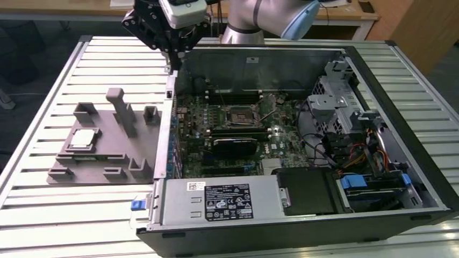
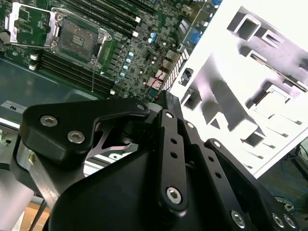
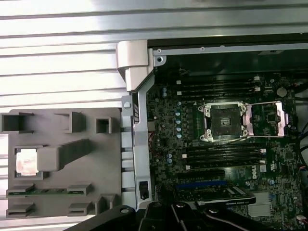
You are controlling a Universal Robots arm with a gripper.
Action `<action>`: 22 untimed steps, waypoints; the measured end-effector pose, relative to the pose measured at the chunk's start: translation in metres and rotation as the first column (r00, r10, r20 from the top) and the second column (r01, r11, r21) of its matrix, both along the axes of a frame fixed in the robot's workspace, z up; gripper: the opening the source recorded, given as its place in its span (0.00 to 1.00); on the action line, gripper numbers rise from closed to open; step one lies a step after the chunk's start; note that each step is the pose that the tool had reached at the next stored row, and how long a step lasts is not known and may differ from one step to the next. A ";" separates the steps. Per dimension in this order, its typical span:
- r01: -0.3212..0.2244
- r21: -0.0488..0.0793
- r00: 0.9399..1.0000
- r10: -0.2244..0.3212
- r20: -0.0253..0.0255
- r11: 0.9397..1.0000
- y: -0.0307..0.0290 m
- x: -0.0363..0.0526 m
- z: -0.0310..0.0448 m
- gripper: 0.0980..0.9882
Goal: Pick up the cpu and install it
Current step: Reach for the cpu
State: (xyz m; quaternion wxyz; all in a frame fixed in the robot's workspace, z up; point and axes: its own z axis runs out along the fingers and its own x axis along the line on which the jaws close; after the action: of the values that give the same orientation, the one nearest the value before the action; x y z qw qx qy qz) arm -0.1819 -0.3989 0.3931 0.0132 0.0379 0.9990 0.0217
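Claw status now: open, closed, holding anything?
Claw: closed on nothing; the cpu lies in the grey tray, apart from it.

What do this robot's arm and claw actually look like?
The arm is a smooth silver-grey tube with a pale blue cap on one joint. The claw is matt black, built of flat bars pinned with silver screws, as the second wrist view shows, with a whitish box mounted beside it.
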 end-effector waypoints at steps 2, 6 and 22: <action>0.000 0.000 1.000 0.000 0.000 1.000 0.0000 -0.0017 -0.0001 0.01; 0.000 0.000 1.000 0.000 0.000 1.000 0.0000 -0.0054 -0.0002 0.01; 0.000 0.000 1.000 0.000 0.000 1.000 0.0000 -0.0205 -0.0011 0.01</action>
State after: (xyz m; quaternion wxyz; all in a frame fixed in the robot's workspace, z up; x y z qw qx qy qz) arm -0.2024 -0.3989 0.3921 0.0132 0.0379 0.9990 0.0217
